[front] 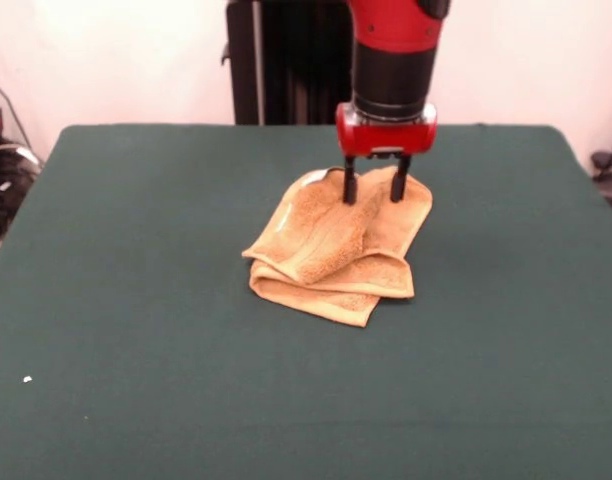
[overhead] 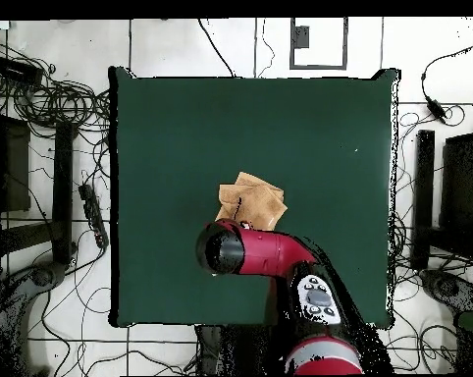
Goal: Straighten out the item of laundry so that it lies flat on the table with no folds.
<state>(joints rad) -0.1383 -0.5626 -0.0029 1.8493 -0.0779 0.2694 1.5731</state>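
Note:
The golden-tan towel (front: 331,250) lies folded and rumpled a little past the middle of the dark green table (front: 136,300). Several layers overlap and a thick folded edge faces the front. My gripper (front: 374,190) points straight down over the towel's far edge. Its two black fingers (front: 349,185) are spread apart, with their tips at or on the cloth, holding nothing that I can see. In the overhead view the towel (overhead: 252,201) shows just beyond the red arm (overhead: 265,250), which hides the gripper, on the green table (overhead: 309,128). I see a small white label tag on the towel's far edge.
The black pedestal (front: 286,60) stands behind the table's far edge. A small white speck (front: 27,379) lies on the table near the front left. Cables and equipment (overhead: 54,196) cover the floor on both sides of the table.

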